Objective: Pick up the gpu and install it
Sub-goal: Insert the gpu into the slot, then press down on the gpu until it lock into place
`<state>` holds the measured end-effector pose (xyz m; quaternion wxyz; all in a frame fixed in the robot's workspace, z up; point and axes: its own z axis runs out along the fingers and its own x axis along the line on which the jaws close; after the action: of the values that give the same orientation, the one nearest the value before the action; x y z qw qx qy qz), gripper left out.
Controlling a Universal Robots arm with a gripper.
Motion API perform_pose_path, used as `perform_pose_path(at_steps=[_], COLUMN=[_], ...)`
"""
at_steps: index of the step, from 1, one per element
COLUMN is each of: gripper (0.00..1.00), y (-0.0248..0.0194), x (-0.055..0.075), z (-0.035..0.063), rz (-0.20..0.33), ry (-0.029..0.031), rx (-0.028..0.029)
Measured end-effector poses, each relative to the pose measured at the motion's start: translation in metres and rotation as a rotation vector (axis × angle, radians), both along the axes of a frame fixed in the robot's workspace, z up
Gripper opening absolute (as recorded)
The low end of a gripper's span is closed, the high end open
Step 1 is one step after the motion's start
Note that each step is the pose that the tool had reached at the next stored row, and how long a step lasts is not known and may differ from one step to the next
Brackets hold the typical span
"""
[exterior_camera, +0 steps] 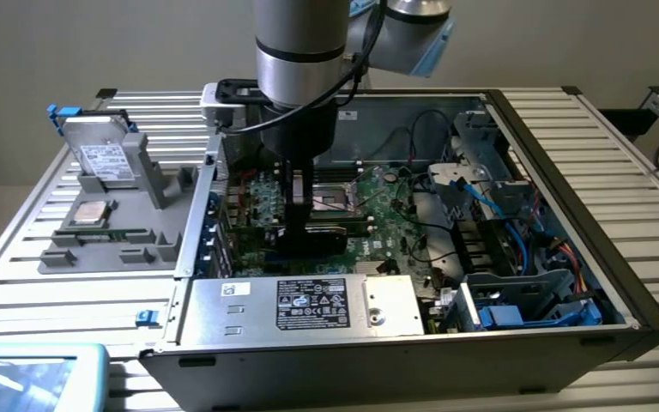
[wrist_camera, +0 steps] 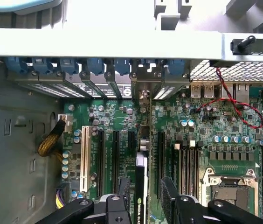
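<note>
One gray tray sits on the slatted bench at the exterior view's left. A silver hard drive with a white label stands up at the far end of the tray. A small square chip lies flat on the tray, a bit nearer. A light blue thing pokes in at the near left corner.

To the right of the tray is the big open computer case. Its power box with a white and black sticker sits along the near side. The green main board lies inside the case.

The robot arm comes down from above into the left half of the case. The fingers reach down just over the board.

In the wrist view, the fingers stand wide apart, one on each side of the gpu. The gpu stands on its edge in a slot on the board, and its silver end bracket sits at the case's back wall among the slot covers. I cannot tell if the fingers touch the card.

A red and black wire loops over the board farther right. Blue cables sit in the near right corner of the case.
</note>
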<state>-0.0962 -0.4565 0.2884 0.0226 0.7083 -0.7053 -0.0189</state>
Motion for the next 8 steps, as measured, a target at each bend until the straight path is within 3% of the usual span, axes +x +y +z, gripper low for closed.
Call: perform_pose_path(at_steps=[8], gripper=[0.41], y=[0.0000], x=[0.0000], z=[0.0001], rz=[0.000], ry=[0.0000], rx=[-0.0001])
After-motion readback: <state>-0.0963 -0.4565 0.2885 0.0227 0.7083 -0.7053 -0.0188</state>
